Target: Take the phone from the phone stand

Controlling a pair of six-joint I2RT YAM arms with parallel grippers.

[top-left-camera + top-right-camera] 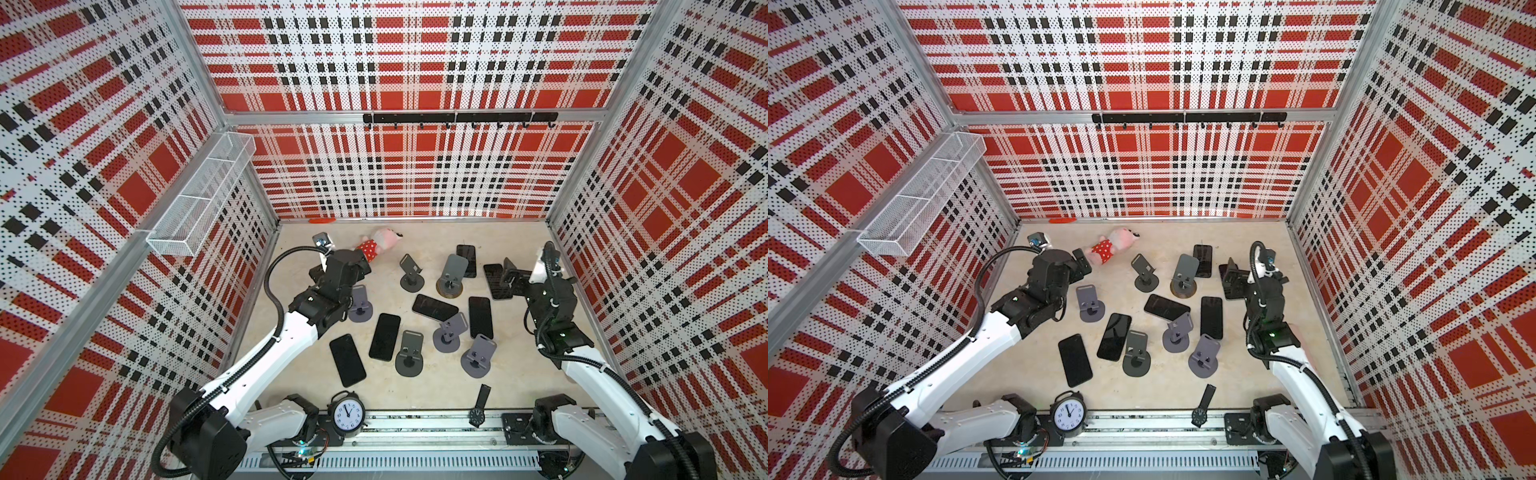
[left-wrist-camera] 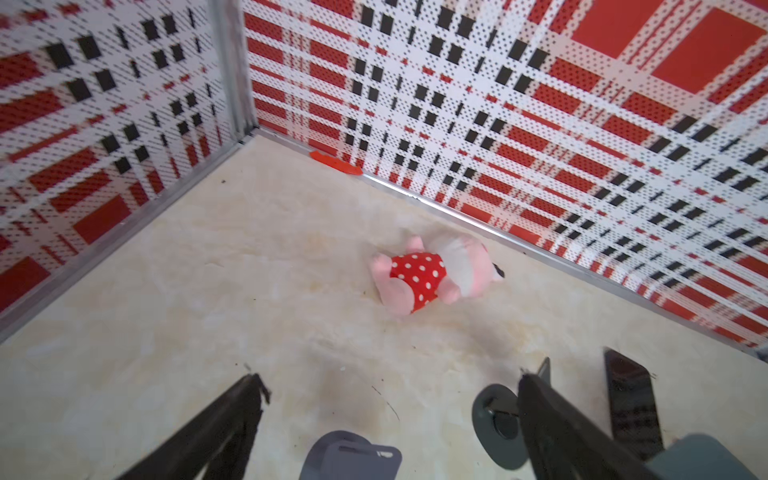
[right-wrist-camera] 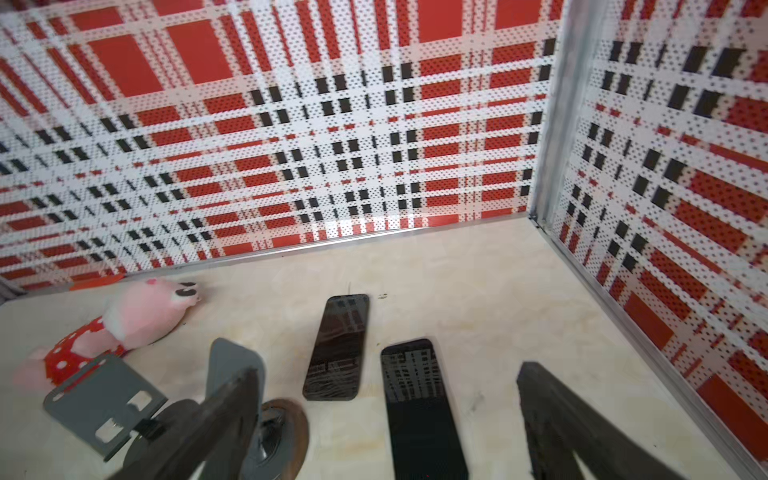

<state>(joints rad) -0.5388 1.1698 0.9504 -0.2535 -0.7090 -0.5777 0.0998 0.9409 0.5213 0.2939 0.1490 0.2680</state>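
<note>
Several black phones lie flat on the beige table, among them one [image 1: 347, 359] at the front and one [image 1: 434, 307] in the middle. Several grey and purple phone stands, such as a purple stand [image 1: 359, 307] and a grey stand [image 1: 451, 276], stand among them, and I see no phone resting on any stand. My left gripper [image 1: 340, 265] [image 2: 390, 378] is open and empty above the purple stand [image 2: 351, 457]. On the right, my right gripper [image 1: 513, 276] [image 3: 388, 372] is open above a flat phone [image 3: 419, 407].
A pink plush toy [image 1: 376, 245] in a red dotted dress lies at the back. An alarm clock [image 1: 347, 413] and a wristwatch [image 1: 478, 409] sit at the front edge. A wire basket [image 1: 199, 195] hangs on the left wall, and plaid walls enclose the table.
</note>
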